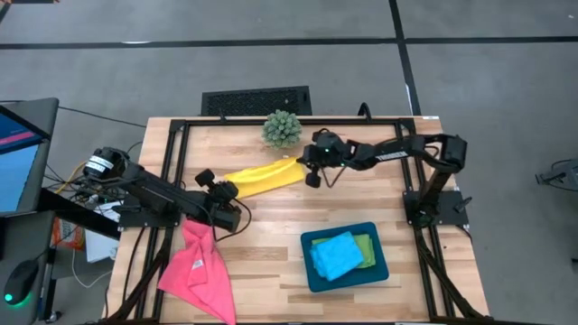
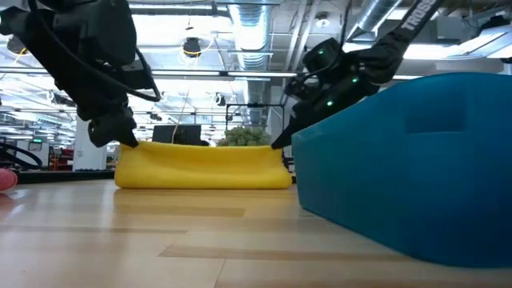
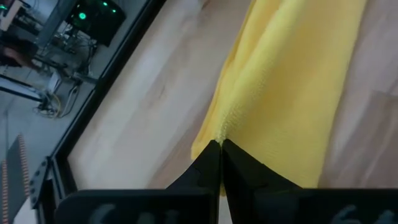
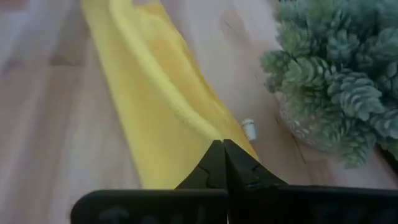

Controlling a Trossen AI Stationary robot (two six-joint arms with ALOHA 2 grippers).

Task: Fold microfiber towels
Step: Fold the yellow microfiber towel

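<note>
The pink towel [image 1: 199, 269] lies crumpled at the counter's [image 1: 262, 244] near left corner, draped partly over the edge. Just past it, the left gripper [image 1: 228, 191] is clamped tight on one end of the yellow towel [image 1: 264, 177], which stretches as a long folded strip to the right gripper [image 1: 310, 174], pinched closed on the other end beside the spiky plant [image 1: 282, 129]. Rightward, the teal tray [image 1: 380, 267] holds the blue towel [image 1: 336, 255] atop the green towel [image 1: 366, 246].
</note>
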